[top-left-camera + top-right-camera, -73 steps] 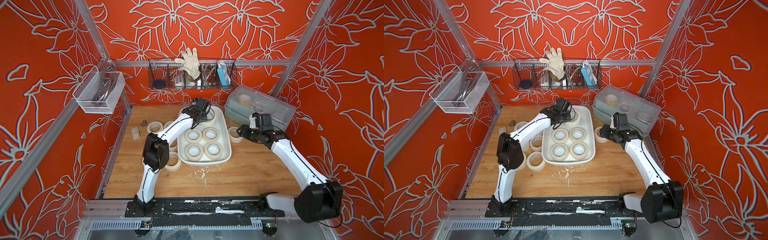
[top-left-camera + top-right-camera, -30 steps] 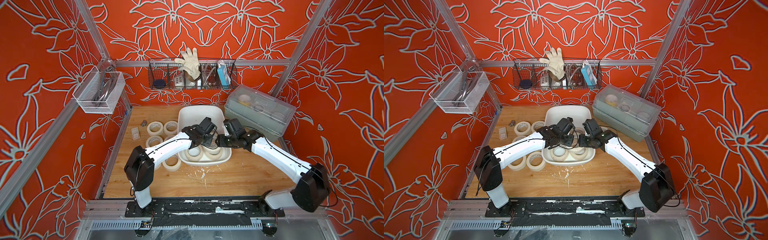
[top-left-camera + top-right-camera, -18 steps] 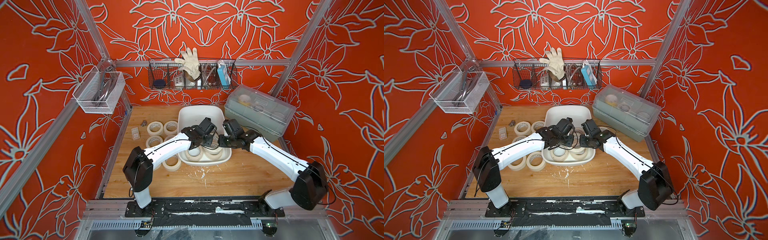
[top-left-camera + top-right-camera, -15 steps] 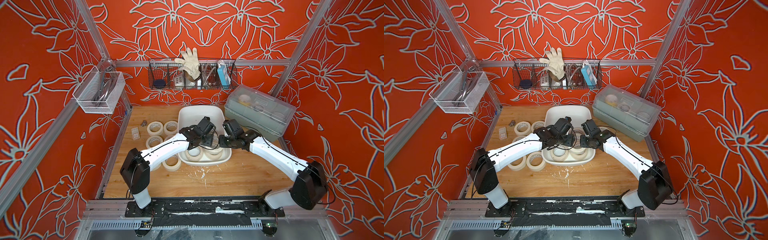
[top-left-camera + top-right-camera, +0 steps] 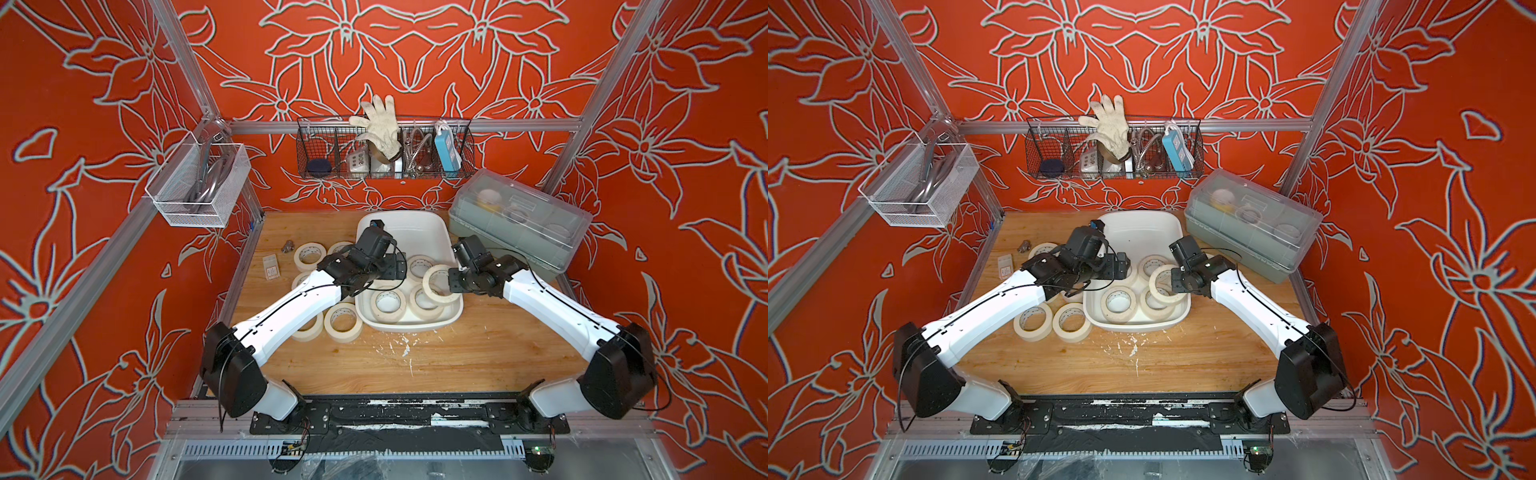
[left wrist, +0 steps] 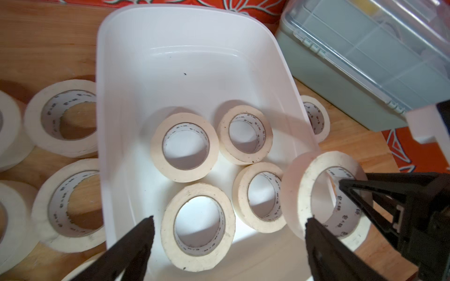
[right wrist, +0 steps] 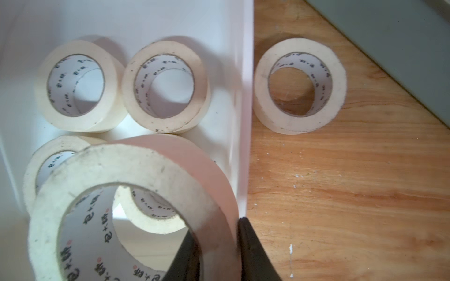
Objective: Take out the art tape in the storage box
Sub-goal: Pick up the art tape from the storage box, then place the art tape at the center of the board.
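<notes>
Wood tabletop [image 5: 478, 357], white flecks [image 5: 405, 347] near front. On it: white storage box [image 5: 415, 232] mid-back, grey-green lidded box [image 5: 519, 245] back R, art tape [image 5: 343, 328] rolls flat L of storage box, lone roll [image 7: 299, 85] betw boxes, card [image 5: 271, 266] + metal fitting [image 5: 286, 248] far L.

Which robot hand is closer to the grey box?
Right. The right gripper is at the tub edge facing the grey box; the left gripper hangs over the tub.

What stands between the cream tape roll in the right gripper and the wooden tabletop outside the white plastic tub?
The tub's side wall, beside the raised cream roll; one loose roll lies on the wood beyond.
</notes>
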Tool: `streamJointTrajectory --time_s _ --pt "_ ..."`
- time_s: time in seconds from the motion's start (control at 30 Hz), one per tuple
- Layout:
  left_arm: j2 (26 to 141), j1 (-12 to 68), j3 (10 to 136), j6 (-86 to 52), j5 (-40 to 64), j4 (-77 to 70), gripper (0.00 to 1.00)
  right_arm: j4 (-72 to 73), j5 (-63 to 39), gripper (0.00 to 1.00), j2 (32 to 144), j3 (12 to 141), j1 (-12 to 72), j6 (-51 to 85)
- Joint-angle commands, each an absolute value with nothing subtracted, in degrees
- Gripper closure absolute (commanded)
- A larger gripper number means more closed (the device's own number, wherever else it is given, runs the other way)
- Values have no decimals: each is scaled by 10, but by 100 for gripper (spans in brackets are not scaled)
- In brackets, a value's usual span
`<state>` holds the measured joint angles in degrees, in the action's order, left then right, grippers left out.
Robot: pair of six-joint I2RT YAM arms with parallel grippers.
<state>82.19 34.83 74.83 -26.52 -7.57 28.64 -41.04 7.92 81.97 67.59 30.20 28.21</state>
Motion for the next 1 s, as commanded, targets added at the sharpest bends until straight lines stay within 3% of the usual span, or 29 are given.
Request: streamJointTrajectory --time_s 0.0,0.57,0.97 --pt "784 330 725 -272 -70 261 4 -415 91 100 783 682 264 271" --pt "797 291 707 -288 -33 257 5 -289 146 100 711 501 74 440" --pt "812 287 719 -297 -8 271 6 -203 157 100 813 470 -13 500"
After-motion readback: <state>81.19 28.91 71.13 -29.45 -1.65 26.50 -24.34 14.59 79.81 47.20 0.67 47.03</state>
